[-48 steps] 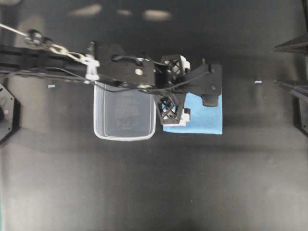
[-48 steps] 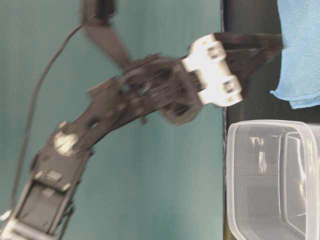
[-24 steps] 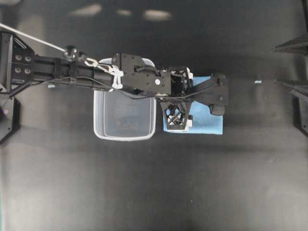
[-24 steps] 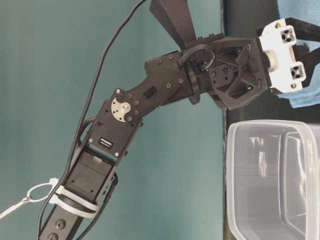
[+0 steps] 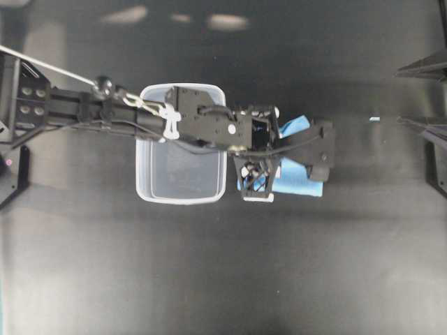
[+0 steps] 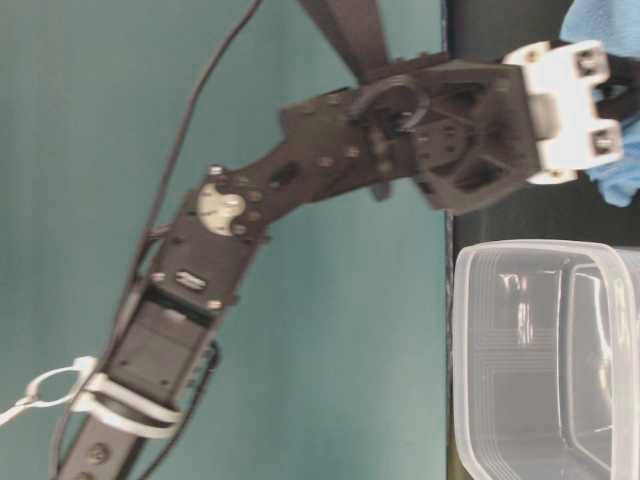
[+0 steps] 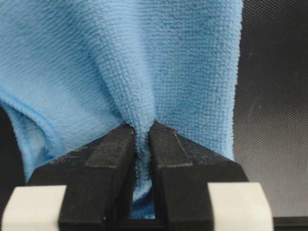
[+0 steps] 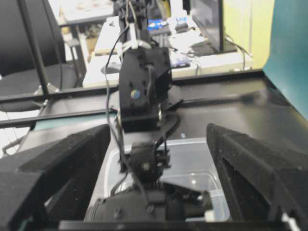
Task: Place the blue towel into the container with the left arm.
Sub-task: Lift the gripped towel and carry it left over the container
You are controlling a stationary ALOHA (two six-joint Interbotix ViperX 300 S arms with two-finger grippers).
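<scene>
The left arm (image 5: 105, 112) reaches in from the left edge of the overhead view, passing above the container (image 5: 181, 192), which sits on the dark desk (image 5: 223, 279) just left of centre. Its left gripper (image 7: 143, 139) has its jaws pressed together on a pinched ridge of the blue towel (image 7: 120, 62); in the left wrist view the cloth puckers upward from between the two black fingers (image 7: 108, 154). Overhead, the towel lies bunched on the desk just right of the container, partly hidden under the gripper, with one corner lifted toward the upper right. The container stands upright with nothing inside. In the table-level view its clear wall fills the lower right, the towel at the upper right edge. The right gripper (image 8: 159, 159) has its jaws spread wide, holding nothing.
</scene>
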